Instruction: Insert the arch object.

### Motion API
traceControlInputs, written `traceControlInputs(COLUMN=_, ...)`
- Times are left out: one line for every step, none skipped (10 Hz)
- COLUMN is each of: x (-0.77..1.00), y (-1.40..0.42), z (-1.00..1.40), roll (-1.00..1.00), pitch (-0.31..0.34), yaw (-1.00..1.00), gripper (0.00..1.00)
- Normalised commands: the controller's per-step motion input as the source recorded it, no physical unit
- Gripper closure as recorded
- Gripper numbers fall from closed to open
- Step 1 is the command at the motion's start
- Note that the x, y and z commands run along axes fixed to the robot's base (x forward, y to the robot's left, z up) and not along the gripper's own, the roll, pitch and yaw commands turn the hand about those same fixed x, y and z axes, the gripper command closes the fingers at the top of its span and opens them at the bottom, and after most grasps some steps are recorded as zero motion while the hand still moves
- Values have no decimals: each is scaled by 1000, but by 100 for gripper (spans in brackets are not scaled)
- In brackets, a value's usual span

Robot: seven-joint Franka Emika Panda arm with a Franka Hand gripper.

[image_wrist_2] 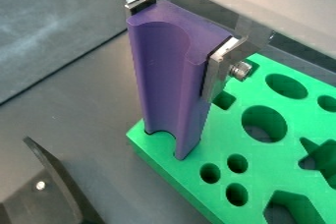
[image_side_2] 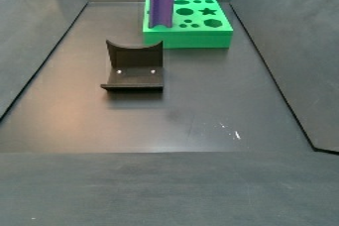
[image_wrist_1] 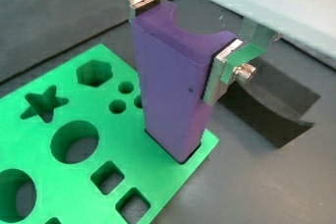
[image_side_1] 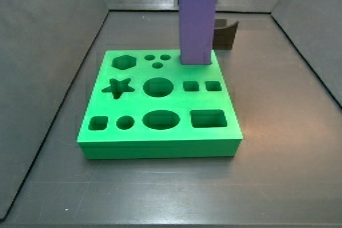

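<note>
Purple arch object stands upright, pinched near its top by my pincer so its foot can drop straight into a hole at the green board's corner, about 1 o'clock in a side view. Fixture stands apart on the desk. No writing is legible.

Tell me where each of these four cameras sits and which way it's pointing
Wrist view: on the arm, looking down the gripper at the tall purple arch object and green board; silver fingers show.
Wrist view: opposite side of the gripper, same block, board corner.
Side view: high, past the board's far end; the fixture behind.
Side view: across the floor, fixture nearest.
All share the block.
</note>
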Motion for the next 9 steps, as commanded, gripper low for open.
traceControlInputs(x=-126, y=0, z=-269, roll=-36, pitch=-144, yaw=3, gripper=100)
traceControlInputs(x=0, y=0, z=-309, roll=-30, pitch=-114, yaw=11, gripper=100)
traceControlInputs(x=91, y=0, z=-394, roll=0, pitch=-51, yaw=0, gripper=100)
traceControlInputs(x=151, y=0, z=-363, roll=0, pitch=-23, yaw=0, gripper=100)
traceControlInputs(x=274, y=0, z=-309, roll=0, pitch=0, yaw=0, gripper=100)
traceControlInputs(x=363, y=0, z=-320, roll=23, pitch=19, yaw=0, gripper=100)
traceControlInputs(x=506, y=0, z=-283, roll=93, pitch=84, yaw=0, gripper=100)
traceControlInputs(x=449, y=0, z=-206, roll=59, pitch=97, yaw=37, gripper=100)
traceControlInputs(x=106, y=0, z=0, roll=13, pitch=53, yaw=0, gripper=100)
